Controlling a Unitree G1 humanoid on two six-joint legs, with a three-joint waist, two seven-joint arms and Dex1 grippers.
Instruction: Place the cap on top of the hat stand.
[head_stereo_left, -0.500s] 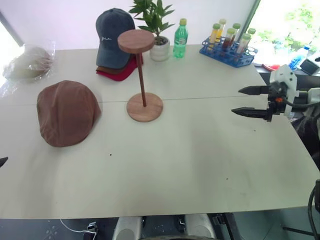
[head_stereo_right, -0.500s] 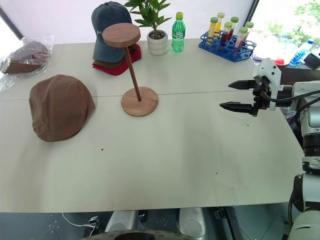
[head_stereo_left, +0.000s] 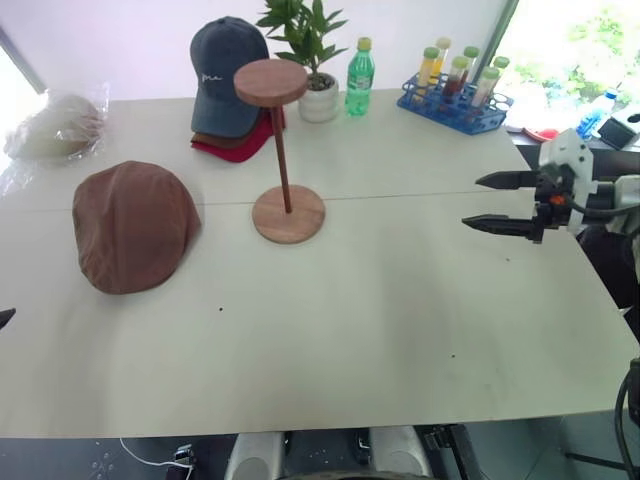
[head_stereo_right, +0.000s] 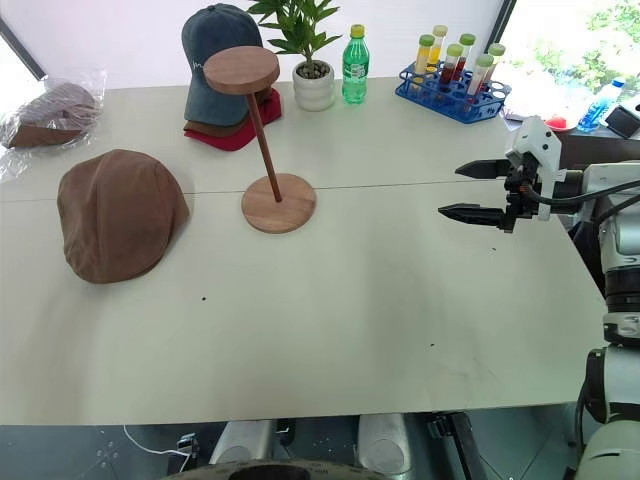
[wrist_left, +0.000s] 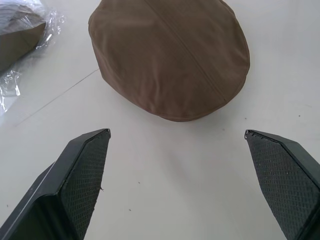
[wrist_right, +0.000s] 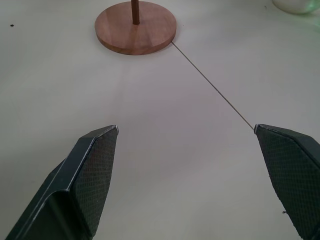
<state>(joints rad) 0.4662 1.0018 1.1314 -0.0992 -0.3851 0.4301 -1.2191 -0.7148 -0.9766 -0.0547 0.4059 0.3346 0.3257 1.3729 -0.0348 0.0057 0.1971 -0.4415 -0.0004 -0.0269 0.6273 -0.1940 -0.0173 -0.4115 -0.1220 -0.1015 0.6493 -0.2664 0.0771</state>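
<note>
- Lying flat on the table (head_stereo_left: 400, 330), your cap (head_stereo_left: 135, 225) sits left of the hat stand (head_stereo_left: 283, 150), apart from it.
- Your left gripper (wrist_left: 177, 145) gapes wide before the cap, empty.
- Your right gripper (head_stereo_left: 490, 203) is spread, empty.

On your surface (head_stereo_left: 400, 330), the cap (head_stereo_left: 135, 225) lies left of the hat stand (head_stereo_left: 285, 150), well apart. Behind the stand sit stacked caps (head_stereo_left: 228, 85), a potted plant (head_stereo_left: 312, 60) and a bottle (head_stereo_left: 360, 77); a tube rack (head_stereo_left: 455, 90) lies right of those

Lab: test-tube rack (head_stereo_left: 456, 100) on table (head_stereo_left: 400, 300)
</note>
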